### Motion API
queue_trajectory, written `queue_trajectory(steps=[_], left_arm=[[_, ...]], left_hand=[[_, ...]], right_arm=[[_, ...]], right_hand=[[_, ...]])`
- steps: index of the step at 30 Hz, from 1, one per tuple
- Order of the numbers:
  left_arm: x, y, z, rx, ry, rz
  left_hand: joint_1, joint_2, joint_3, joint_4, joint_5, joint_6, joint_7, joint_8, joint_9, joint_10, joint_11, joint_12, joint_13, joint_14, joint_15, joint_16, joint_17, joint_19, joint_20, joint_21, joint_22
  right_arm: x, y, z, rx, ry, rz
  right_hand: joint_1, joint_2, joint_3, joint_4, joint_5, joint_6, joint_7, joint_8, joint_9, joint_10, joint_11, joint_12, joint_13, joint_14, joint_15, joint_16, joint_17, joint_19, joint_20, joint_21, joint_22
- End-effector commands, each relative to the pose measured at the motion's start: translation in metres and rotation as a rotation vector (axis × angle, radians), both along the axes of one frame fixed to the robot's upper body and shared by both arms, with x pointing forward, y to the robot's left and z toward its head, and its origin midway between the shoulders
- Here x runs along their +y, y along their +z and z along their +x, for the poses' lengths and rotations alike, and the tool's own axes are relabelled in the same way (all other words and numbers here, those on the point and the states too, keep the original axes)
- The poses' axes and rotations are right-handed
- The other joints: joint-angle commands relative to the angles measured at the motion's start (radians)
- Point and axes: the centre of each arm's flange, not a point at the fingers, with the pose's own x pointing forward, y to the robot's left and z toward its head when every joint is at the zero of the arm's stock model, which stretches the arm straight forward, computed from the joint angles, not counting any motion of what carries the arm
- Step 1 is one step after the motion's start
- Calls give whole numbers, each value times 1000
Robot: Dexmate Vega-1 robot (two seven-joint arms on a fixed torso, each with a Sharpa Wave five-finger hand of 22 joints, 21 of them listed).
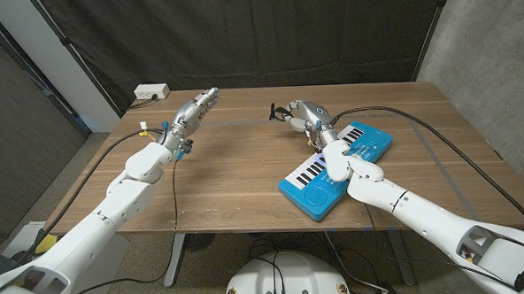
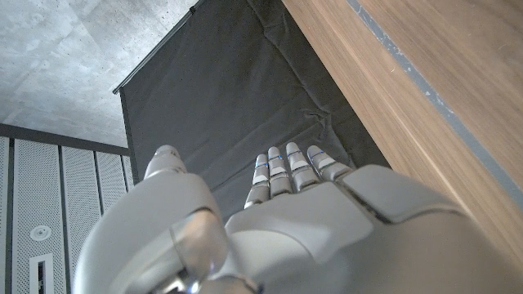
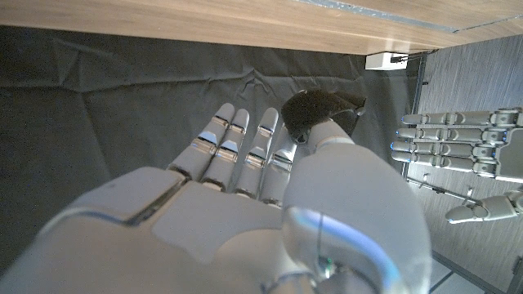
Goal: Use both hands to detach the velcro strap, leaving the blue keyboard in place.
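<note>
I am holding my right hand (image 1: 303, 116) up above the table (image 1: 236, 166), at about one o'clock from the table's middle, and I am pinching a small dark piece, which I take to be the velcro strap (image 1: 278, 116), between thumb and a finger; in the right wrist view the strap (image 3: 315, 110) is sitting at my thumb tip while my other fingers (image 3: 237, 147) are reaching out straight and close together. The strap is hanging clear of the keyboard (image 1: 334, 166), which is lying at about four o'clock from the table's middle, near the front edge and partly under my right forearm, with nothing wrapped around it that I can see. My left hand (image 1: 194, 110) is hovering well apart at about eleven o'clock, holding nothing, its fingers (image 2: 286, 167) stretched out side by side and the thumb standing off; the right wrist view is showing the left hand (image 3: 458, 139) the same way. So I am judging the detaching itself done, with the keyboard in its place on the table. What is left, as I read it, is putting the strap down and bringing both hands away.
</note>
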Motion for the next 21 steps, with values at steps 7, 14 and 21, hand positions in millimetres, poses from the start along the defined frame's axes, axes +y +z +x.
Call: queue_trajectory(steps=[7, 14, 21], left_arm=[[-13, 36, -13, -112, 191, 203], [-17, 41, -15, -141, 208, 271], [-24, 45, -21, -236, 287, 344]], left_hand=[[127, 2, 47, -71, -37, 123, -24, 29, 6, 128, -28, 28, 6, 81, -14, 10, 2, -1, 20, 2, 5], [149, 0, 53, -83, -42, 129, -26, 25, 6, 127, -29, 21, 7, 79, -14, 5, 2, -10, 27, 0, 5], [211, 14, 81, -110, -46, 167, -49, 28, 8, 154, -41, 19, 8, 107, -26, 6, 2, 4, 37, 6, 6]], right_arm=[[-5, 2, -25, -82, 0, -9], [-3, 6, -20, -70, 7, -4], [-2, 18, -27, -97, -7, 21]], right_hand=[[-10, 0, 12, -1, 9, -5, 1, 19, 22, 6, 0, 6, 7, 8, -100, 2, 7, 11, -45, 9, 6], [-18, -5, 16, 0, 13, -6, -5, 32, 37, 5, 0, 5, 11, 17, -98, 4, 9, 12, -43, 9, 6], [-34, -26, 13, -2, 10, -2, -18, 37, 36, 27, -2, 12, 13, 32, -93, 2, 6, 11, -33, 9, 7]])
